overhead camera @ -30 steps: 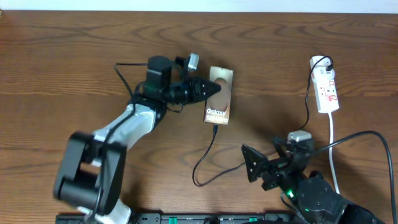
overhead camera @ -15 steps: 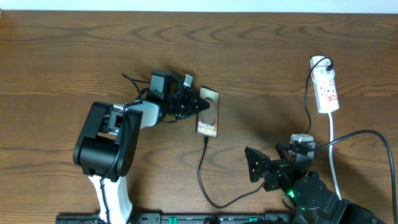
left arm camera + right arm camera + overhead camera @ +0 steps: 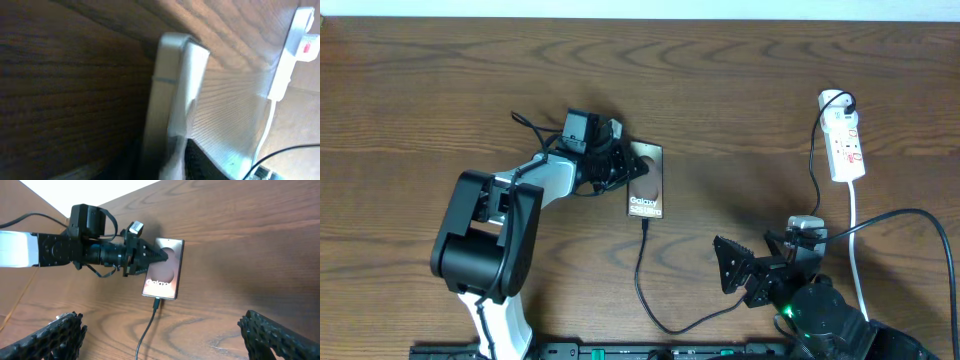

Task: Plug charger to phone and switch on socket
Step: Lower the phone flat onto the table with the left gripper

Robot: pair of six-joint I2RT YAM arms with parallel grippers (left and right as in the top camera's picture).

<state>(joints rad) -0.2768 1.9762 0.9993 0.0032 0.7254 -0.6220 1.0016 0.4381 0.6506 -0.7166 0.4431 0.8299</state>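
The phone [image 3: 648, 188] lies flat at mid table, "Galaxy" lettering toward its near end. It also shows in the right wrist view [image 3: 163, 275]. The charger's connector [image 3: 644, 222] sits in the phone's near end. Its black cable [image 3: 640, 285] runs down, loops right under the right arm, then rises to the white plug [image 3: 835, 100] in the socket [image 3: 847, 145]. My left gripper [image 3: 636, 166] is opening at the phone's far left edge, seen close up in the left wrist view [image 3: 172, 95]. My right gripper [image 3: 738, 274] is wide open and empty [image 3: 165, 337], near the table's front edge.
The socket's white cord [image 3: 855, 240] runs down the right side toward the front edge. The socket also shows in the left wrist view [image 3: 295, 50]. The left arm's body [image 3: 490, 240] stands at the front left. The wooden table [image 3: 440, 90] fills the view.
My left gripper has pulled the phone left and nearer, turning it more upright. The charger cable followed and straightened below the phone. The right arm has barely moved.
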